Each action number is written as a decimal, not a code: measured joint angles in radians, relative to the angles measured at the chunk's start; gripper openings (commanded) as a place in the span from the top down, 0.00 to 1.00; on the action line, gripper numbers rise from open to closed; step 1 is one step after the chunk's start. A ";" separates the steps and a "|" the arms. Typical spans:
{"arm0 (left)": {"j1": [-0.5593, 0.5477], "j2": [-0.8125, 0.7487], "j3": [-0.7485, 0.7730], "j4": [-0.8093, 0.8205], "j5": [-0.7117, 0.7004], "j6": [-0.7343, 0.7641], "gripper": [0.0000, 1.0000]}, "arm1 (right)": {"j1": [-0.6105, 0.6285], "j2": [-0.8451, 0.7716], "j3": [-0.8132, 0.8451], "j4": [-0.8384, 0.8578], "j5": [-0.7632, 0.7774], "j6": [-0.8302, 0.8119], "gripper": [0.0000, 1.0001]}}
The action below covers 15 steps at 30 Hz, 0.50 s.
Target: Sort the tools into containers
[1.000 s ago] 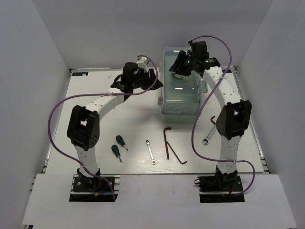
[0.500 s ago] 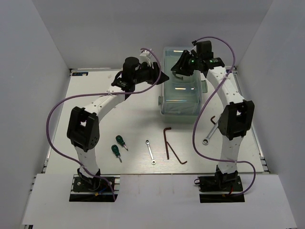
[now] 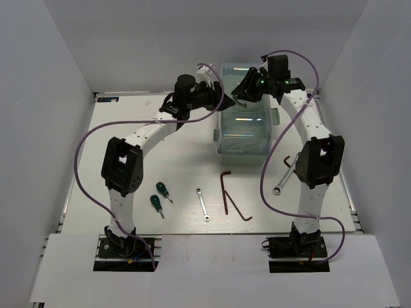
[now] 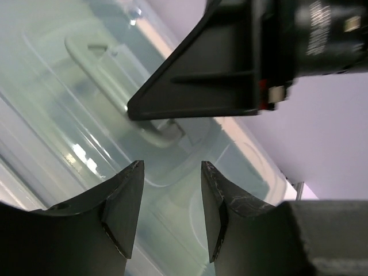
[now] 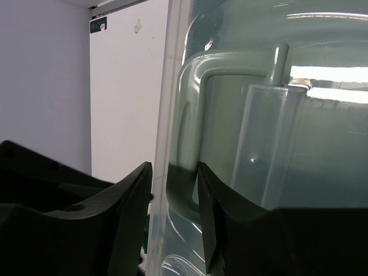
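The pale mint-green toolbox (image 3: 244, 131) stands at the back middle with its translucent lid down. My right gripper (image 3: 241, 91) is at the lid's far left edge. In the right wrist view its jaws (image 5: 174, 172) are closed around the lid's handle (image 5: 230, 63). My left gripper (image 3: 215, 102) is open and empty, just above the lid's left side (image 4: 57, 126). Two green-handled screwdrivers (image 3: 162, 188) (image 3: 155, 203), a small wrench (image 3: 203, 204), three hex keys (image 3: 225, 187) (image 3: 239, 210) and a longer wrench (image 3: 282, 179) lie on the table.
White walls close in the table on the left, back and right. The right arm's purple cable (image 3: 263, 186) hangs over the table between two of the hex keys and the longer wrench. In the left wrist view the right gripper's black body (image 4: 230, 63) is close ahead.
My left gripper has swung right and forward, from left of the toolbox to over its left edge. My right gripper has shifted only slightly at the lid's edge.
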<state>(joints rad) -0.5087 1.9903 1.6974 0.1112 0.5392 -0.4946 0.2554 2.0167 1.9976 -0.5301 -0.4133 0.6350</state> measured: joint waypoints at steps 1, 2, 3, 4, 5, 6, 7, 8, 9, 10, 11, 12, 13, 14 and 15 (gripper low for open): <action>-0.003 0.013 0.003 -0.006 -0.002 -0.001 0.45 | -0.001 0.000 0.000 0.002 -0.003 0.003 0.57; -0.006 0.022 0.005 -0.009 -0.003 -0.002 0.45 | -0.003 0.000 0.000 0.002 -0.007 0.006 0.57; -0.010 0.032 0.008 -0.015 -0.008 -0.002 0.45 | -0.004 0.000 0.000 0.002 -0.010 0.008 0.57; -0.013 0.041 0.013 -0.010 -0.010 -0.003 0.44 | -0.006 0.000 0.000 0.003 -0.013 0.011 0.57; -0.016 0.046 0.023 -0.013 -0.013 -0.003 0.44 | -0.007 0.000 0.000 0.003 -0.016 0.013 0.57; -0.019 0.047 0.030 -0.016 -0.021 -0.003 0.44 | -0.008 0.000 0.000 0.004 -0.018 0.014 0.57; -0.023 0.047 0.034 -0.022 -0.030 -0.003 0.43 | -0.008 0.000 -0.001 0.005 -0.019 0.015 0.57; -0.025 0.048 0.039 -0.031 -0.038 -0.002 0.43 | -0.008 0.000 -0.001 0.005 -0.020 0.016 0.57; -0.028 0.049 0.045 -0.040 -0.048 0.000 0.42 | -0.009 0.000 -0.001 0.005 -0.021 0.017 0.57; -0.031 0.051 0.052 -0.050 -0.059 0.000 0.42 | -0.009 0.000 -0.002 0.006 -0.023 0.017 0.57; -0.034 0.055 0.061 -0.060 -0.068 0.001 0.42 | -0.010 0.000 -0.004 0.008 -0.024 0.018 0.57; -0.037 0.060 0.076 -0.069 -0.079 0.001 0.42 | -0.010 0.000 -0.006 0.009 -0.027 0.018 0.57; -0.040 0.068 0.092 -0.078 -0.091 0.002 0.41 | -0.010 0.000 -0.007 0.010 -0.029 0.019 0.57; -0.043 0.076 0.110 -0.091 -0.105 0.005 0.41 | -0.010 0.000 -0.010 0.011 -0.032 0.021 0.57; -0.047 0.086 0.130 -0.103 -0.117 0.006 0.41 | -0.011 0.000 -0.012 0.012 -0.034 0.021 0.57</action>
<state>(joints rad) -0.5560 2.0762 1.8278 0.0082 0.4221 -0.4881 0.2447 2.0163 1.9854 -0.5182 -0.4473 0.6563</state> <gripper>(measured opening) 0.590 0.434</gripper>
